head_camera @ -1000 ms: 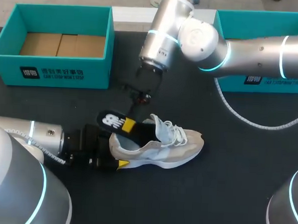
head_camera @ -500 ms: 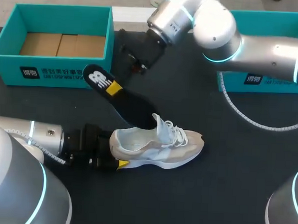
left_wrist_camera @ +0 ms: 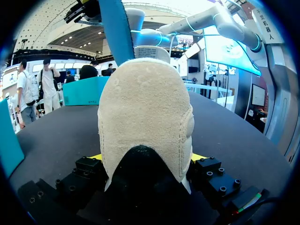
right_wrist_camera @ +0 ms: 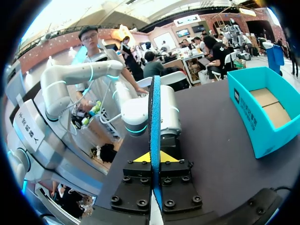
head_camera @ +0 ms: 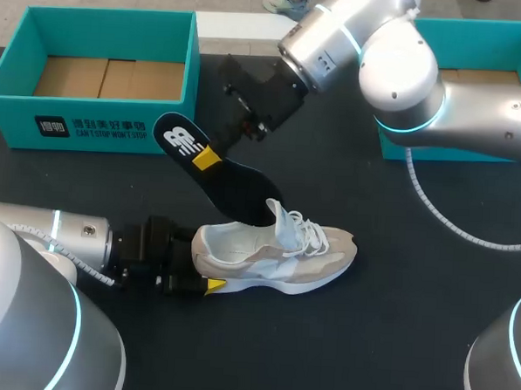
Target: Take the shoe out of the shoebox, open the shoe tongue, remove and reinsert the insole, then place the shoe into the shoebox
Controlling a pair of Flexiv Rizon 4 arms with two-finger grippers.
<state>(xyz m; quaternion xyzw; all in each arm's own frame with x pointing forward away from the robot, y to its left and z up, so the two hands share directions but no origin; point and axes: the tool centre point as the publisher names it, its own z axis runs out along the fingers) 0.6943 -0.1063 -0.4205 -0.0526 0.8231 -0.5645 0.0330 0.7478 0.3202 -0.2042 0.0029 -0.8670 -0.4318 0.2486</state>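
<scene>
A beige and white shoe (head_camera: 279,253) stands on its sole on the black table (head_camera: 410,334), toe to the right. My left gripper (head_camera: 203,264) has the shoe's heel (left_wrist_camera: 145,126) between its fingers, both yellow tips pressed against it. My right gripper (head_camera: 210,156) is shut on the black insole (head_camera: 230,186) near its logo end and holds it slanted above the shoe. The insole's lower end is at the shoe's opening, behind the tongue. In the right wrist view the insole (right_wrist_camera: 155,126) stands edge-on, blue, between the shut fingers (right_wrist_camera: 155,157).
An open teal shoebox (head_camera: 90,120) with a cardboard floor stands at the back left. A second teal box (head_camera: 478,36) (right_wrist_camera: 262,112) at the back right is partly hidden by my right arm, and the first also shows beside the right gripper.
My right gripper has pulled the insole up and out of the shoe toward the back left, then shifted slightly right. The shoe and left gripper have stayed put.
</scene>
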